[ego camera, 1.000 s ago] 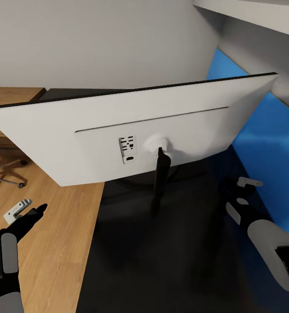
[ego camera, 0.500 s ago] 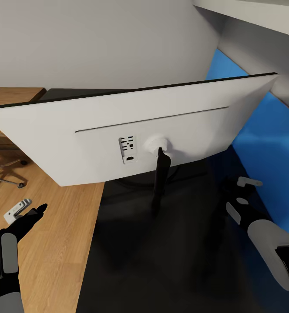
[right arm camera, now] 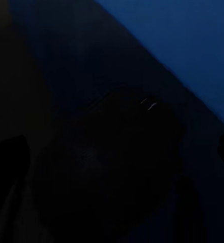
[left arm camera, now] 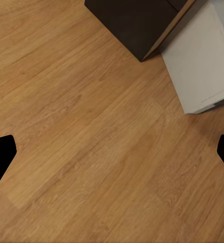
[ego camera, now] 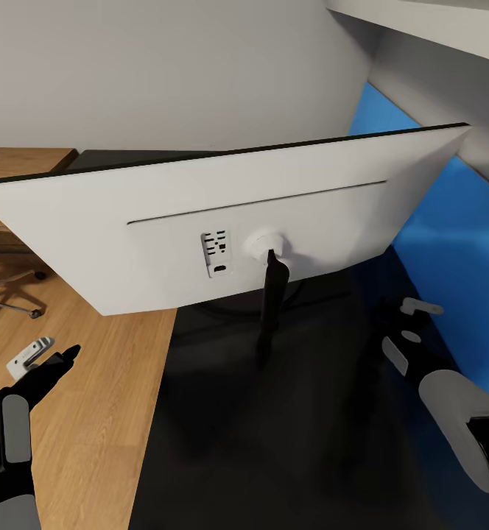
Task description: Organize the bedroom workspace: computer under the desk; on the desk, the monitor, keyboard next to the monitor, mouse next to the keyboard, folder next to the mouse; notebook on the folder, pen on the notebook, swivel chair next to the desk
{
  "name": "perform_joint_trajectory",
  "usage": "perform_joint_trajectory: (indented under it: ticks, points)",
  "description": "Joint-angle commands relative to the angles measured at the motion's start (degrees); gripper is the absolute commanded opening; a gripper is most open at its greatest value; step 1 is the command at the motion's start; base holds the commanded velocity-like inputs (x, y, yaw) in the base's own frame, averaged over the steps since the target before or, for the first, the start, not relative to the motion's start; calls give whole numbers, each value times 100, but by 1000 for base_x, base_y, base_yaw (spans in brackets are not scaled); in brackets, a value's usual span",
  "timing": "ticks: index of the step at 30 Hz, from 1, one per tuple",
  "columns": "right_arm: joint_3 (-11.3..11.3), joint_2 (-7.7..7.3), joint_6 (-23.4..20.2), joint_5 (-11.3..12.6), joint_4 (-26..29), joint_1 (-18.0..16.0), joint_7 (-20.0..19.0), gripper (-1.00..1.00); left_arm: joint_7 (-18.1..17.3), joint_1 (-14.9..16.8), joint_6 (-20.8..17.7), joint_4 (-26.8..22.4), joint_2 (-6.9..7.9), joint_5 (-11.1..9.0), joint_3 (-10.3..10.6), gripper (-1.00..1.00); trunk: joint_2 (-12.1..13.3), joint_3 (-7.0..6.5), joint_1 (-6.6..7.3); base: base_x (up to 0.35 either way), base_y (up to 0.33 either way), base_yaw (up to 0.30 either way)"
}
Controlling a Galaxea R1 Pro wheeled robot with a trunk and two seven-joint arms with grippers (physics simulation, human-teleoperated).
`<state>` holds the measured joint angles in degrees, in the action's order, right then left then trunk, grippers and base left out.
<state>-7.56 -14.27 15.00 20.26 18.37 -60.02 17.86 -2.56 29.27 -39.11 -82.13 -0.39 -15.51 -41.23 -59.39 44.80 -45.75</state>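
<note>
The monitor stands on the black desk with its pale back toward me, on a thin black stem. My right gripper hovers open over the desk's right part, near the blue surface. In the right wrist view the dark rounded mouse lies on the desk between the spread fingertips. My left gripper is open above the wooden floor left of the desk. In the left wrist view the light-grey computer with a red mark stands on the floor beside a dark desk corner.
The chrome base of the swivel chair shows at the far left on the wooden floor. A blue surface borders the desk on the right. A grey wall rises behind the monitor.
My right gripper has crept slightly forward over the desk. The monitor, the left arm and the view itself have not moved.
</note>
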Motion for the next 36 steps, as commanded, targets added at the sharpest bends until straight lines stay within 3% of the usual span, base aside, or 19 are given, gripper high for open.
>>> perform_joint_trajectory:
  ticks: [1,10,11,36]
  points:
    - [-52,-5,-29,93,-290,-1,30,100,-27,7,-35,-5,-5,-4,-14,100,-2,5,-2,0,0,0]
    - [-52,-5,-41,126,-290,-1,17,100,-26,9,-35,-5,-5,-4,-17,100,-2,5,-2,0,0,0]
    - [-52,-5,-41,126,-290,-1,16,-100,-26,9,-35,-5,-5,-4,-17,100,-2,5,-2,0,0,0]
    - [-66,-5,-32,118,-247,-1,16,-100,-34,9,-26,-12,-23,-4,-17,100,-2,5,-2,0,0,0]
